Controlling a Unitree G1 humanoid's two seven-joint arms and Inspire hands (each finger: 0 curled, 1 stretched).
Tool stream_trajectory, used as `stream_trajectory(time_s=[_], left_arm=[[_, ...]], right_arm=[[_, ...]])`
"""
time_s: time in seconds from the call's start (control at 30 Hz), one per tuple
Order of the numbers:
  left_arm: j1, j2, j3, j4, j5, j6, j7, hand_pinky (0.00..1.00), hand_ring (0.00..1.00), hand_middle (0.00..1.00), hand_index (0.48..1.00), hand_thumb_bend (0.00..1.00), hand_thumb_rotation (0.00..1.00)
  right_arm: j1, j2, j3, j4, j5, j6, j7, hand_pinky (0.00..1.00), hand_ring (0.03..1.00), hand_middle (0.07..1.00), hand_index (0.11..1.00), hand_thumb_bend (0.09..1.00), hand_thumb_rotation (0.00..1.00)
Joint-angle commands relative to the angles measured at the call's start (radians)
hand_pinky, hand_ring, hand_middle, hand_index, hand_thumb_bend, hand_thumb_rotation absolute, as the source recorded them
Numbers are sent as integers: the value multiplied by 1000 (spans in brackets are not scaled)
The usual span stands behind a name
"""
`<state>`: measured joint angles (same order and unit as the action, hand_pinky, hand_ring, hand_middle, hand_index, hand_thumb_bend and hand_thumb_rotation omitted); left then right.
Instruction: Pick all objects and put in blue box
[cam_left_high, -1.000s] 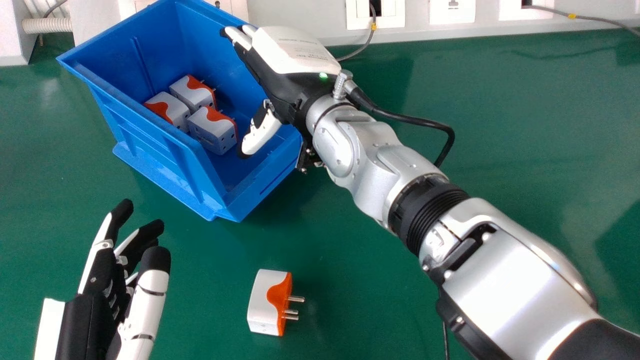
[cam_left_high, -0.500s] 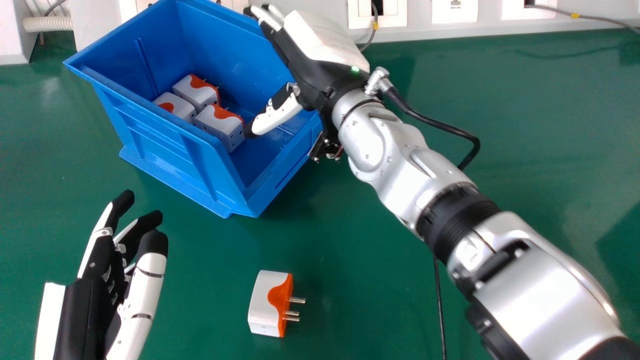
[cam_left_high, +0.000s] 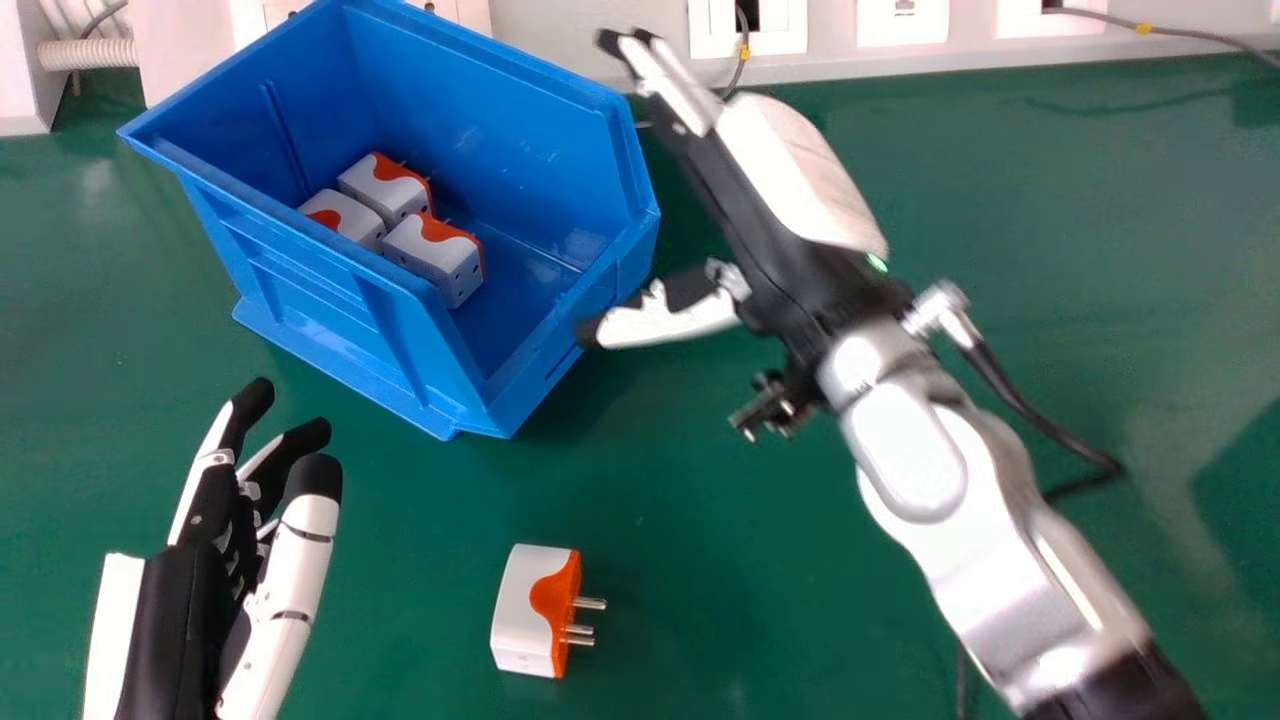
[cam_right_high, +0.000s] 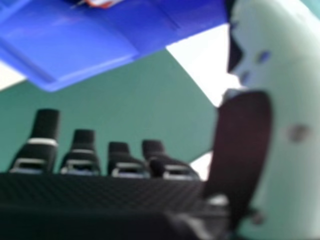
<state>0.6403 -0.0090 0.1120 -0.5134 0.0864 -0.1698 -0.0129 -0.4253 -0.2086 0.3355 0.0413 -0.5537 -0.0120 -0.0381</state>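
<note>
Your open right hand (cam_left_high: 760, 250) is farther out than the plug (cam_left_high: 525, 610) on the desk (cam_left_high: 700, 550), so you should bring that hand nearer to you and left, toward pins (cam_left_high: 590, 604) that point right.

A green counter (cam_left_high: 750, 520) is stretching up to a pale wall (cam_left_high: 560, 30), where white wall plates (cam_left_high: 900, 32) are lining up. A grey cable (cam_left_high: 742, 60) and a second cable (cam_left_high: 1200, 37) are wearing yellow bands; a ribbed hose (cam_left_high: 90, 54) is lying at the far left.
</note>
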Motion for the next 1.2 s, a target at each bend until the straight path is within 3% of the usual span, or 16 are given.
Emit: stream_trajectory(time_s=[0.0,0.23,0.37,0.53,0.83,1.17], left_arm=[[0,22,28,1,-4,-29,2,794,862,850,925,485,796],[-4,23,29,-11,-2,-15,5,798,866,852,927,472,797],[2,19,20,-32,8,-3,11,802,869,853,926,463,801],[1,20,22,-45,15,10,16,804,870,852,924,451,805],[7,20,22,-55,17,9,20,805,868,848,923,434,809],[10,24,27,-62,15,8,18,805,867,846,923,453,812]], right_arm=[[129,-34,-55,-279,-21,-14,3,841,961,995,960,686,91],[362,-66,-75,-428,-72,-59,-34,843,963,988,958,668,154],[486,-70,-68,-448,-95,-104,-60,842,962,984,957,654,191],[600,-60,-47,-435,-123,-120,-68,835,956,978,954,641,217],[766,-56,-10,-505,-161,-74,1,836,953,977,947,618,224],[812,-36,15,-507,-197,-61,13,836,951,971,936,605,264]])
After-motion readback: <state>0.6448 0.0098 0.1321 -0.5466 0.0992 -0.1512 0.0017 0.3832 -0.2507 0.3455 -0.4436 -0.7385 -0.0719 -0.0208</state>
